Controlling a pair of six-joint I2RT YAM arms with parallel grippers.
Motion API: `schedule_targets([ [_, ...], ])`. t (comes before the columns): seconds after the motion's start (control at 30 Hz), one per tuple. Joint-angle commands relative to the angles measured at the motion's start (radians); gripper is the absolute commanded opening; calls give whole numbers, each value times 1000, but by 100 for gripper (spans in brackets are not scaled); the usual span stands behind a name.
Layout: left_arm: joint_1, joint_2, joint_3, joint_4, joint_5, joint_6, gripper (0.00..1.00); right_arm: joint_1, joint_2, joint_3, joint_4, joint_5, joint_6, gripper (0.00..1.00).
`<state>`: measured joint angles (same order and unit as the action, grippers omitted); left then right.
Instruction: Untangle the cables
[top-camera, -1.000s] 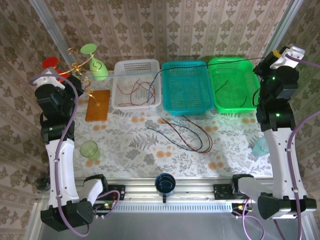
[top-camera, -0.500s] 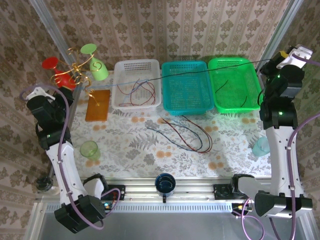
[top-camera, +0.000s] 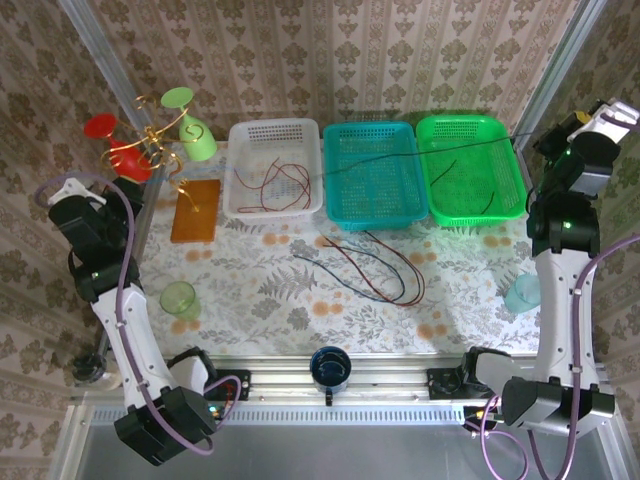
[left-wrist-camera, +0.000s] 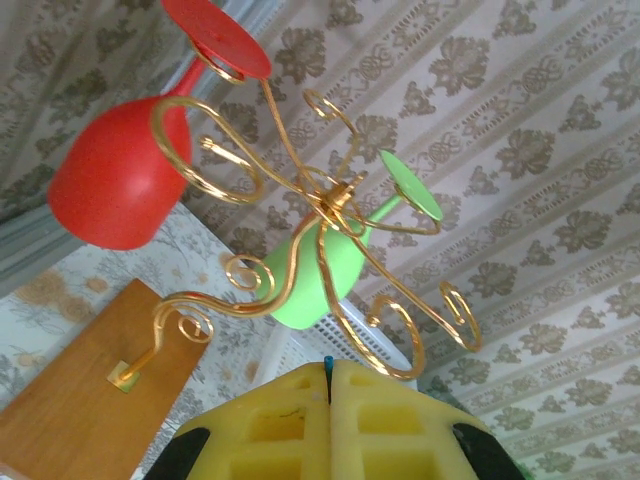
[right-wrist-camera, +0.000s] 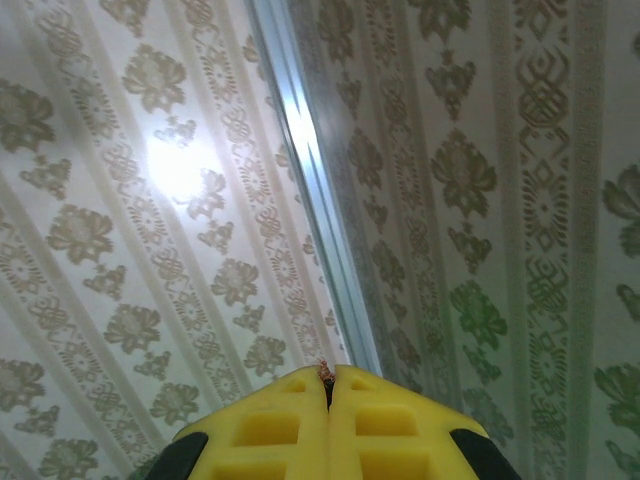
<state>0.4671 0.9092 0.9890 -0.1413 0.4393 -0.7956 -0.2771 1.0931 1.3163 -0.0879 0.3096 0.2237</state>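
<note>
Where left gripper (left-wrist-camera: 328, 370) shuts, cable (left-wrist-camera: 327, 360) protrudes.

Three baskets are sitting in a row along the far side of the desk (top-camera: 250, 290): left basket (top-camera: 250, 140), middle basket (top-camera: 372, 210), right basket (top-camera: 470, 128), with the glass rack (top-camera: 158, 135) standing on its board (top-camera: 196, 210) left of them. Loose cables (top-camera: 283, 185) are lying in the left basket, two short strands in the right basket, and a looped bundle (top-camera: 385, 268) on the desk just before the middle basket, while a taut cable (top-camera: 420, 146) is running above all three baskets. One cup (top-camera: 179, 298) is sitting before the board, another (top-camera: 330, 367) at the near edge centre, a third (top-camera: 521, 293) at the right edge.
</note>
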Motion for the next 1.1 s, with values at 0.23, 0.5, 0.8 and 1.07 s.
schedule_targets([
  [0.23, 2, -19, -36, 63, 54, -63, 0, -60, 10, -20, -9, -93, 94, 0],
  [0.5, -203, -49, 25, 28, -38, 22, 0, -60, 10, 38, -56, -170, 129, 0],
  [0.8, -485, 12, 121, 40, -146, 99, 0, -51, 102, 250, 12, -300, 152, 0],
  [1.07, -639, 91, 146, 90, -176, 125, 0, -5, 263, 475, 191, -283, 99, 0],
])
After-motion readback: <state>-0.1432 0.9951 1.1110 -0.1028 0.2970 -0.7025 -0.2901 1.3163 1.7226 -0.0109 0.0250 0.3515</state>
